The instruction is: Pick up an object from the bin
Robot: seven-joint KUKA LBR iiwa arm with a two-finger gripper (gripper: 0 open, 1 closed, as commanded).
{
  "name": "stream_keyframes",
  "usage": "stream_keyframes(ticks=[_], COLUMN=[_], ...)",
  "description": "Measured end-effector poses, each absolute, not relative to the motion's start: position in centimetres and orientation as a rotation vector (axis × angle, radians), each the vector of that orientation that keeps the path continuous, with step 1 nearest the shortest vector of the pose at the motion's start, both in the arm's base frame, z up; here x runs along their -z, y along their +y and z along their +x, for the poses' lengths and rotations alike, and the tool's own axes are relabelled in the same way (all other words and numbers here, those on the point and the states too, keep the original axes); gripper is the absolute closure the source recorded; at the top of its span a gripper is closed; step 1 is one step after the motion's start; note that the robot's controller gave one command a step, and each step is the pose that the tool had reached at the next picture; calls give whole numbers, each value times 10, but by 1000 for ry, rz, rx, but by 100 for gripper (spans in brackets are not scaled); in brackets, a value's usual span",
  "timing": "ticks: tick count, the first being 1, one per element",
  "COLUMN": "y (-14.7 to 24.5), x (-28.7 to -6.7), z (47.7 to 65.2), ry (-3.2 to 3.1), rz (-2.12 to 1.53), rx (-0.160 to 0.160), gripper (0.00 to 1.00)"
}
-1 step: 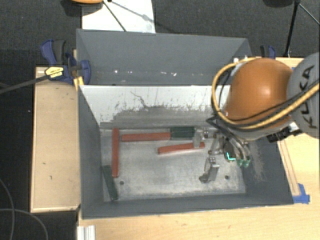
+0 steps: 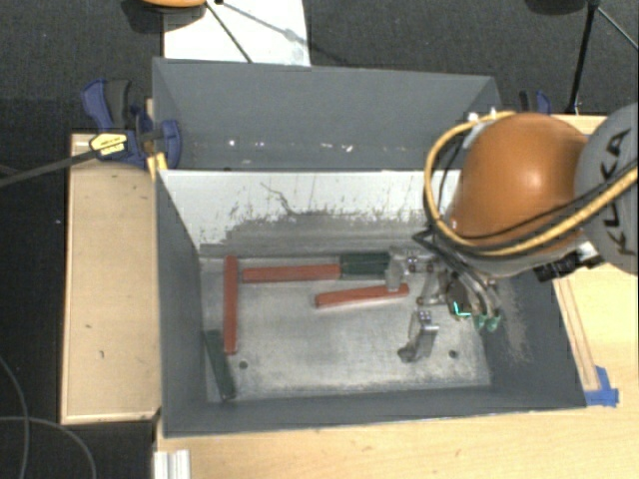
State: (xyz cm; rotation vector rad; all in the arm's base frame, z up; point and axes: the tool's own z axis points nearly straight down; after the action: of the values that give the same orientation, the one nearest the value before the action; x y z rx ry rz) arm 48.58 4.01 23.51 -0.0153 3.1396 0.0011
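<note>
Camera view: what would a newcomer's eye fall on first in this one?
The big orange cover on the arm's wrist, at the right over the grey bin. Below it the hand hangs low near the bin floor, close to the right end of a red stick. Two more red sticks and two dark green pieces lie left of that.

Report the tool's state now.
Tool: open or closed cannot be told. It hangs over the right side of the bin floor, beside the end of a red-brown stick.
</note>
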Motion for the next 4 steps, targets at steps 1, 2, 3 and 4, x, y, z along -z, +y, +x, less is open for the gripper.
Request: stream_keyframes(ticks=[1, 2, 3, 4], y=[86, 95, 78, 78], x=[-187, -149, -100, -100], z=[508, 517, 584, 584], ry=[3130, 3140, 3138, 3138], rz=[-80, -119, -107, -104], rx=[-1, -8, -1, -1], gripper=[0, 0, 100, 0])
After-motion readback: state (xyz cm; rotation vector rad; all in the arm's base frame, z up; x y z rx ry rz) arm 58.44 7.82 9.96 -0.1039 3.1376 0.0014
